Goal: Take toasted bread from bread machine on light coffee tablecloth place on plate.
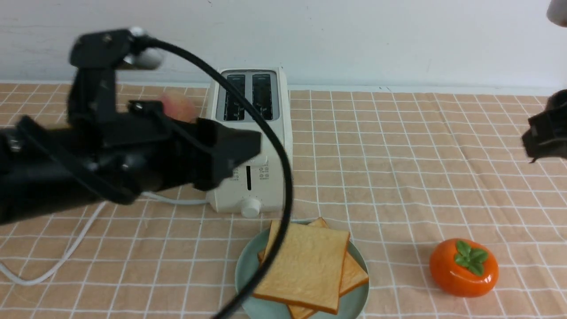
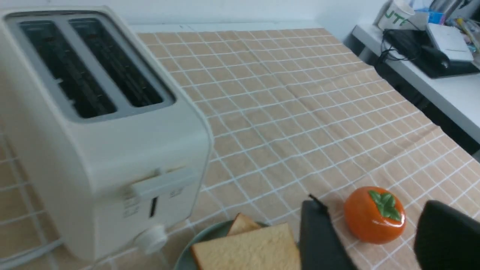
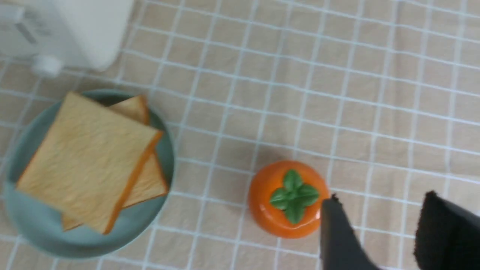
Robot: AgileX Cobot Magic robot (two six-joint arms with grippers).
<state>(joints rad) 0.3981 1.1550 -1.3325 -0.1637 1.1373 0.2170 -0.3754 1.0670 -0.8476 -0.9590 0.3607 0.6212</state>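
Two slices of toasted bread (image 1: 305, 265) lie stacked on the mint-blue plate (image 1: 244, 271), in front of the cream-white bread machine (image 1: 261, 177); they also show in the right wrist view (image 3: 86, 157). Both toaster slots (image 2: 90, 71) are empty. The peach-tan tablecloth (image 1: 398, 168) covers the table. My left gripper (image 2: 369, 210) is open and empty, raised beside the toaster's left front (image 1: 239, 150). My right gripper (image 3: 378, 202) is open and empty, held high at the right edge of the front view (image 1: 547, 133).
An orange persimmon-shaped object (image 1: 463, 267) sits on the cloth right of the plate. A peach-coloured fruit (image 1: 179, 106) lies behind my left arm, left of the toaster. The toaster's white cord (image 1: 66, 252) trails left. A desk with clutter (image 2: 431, 48) stands beyond the table.
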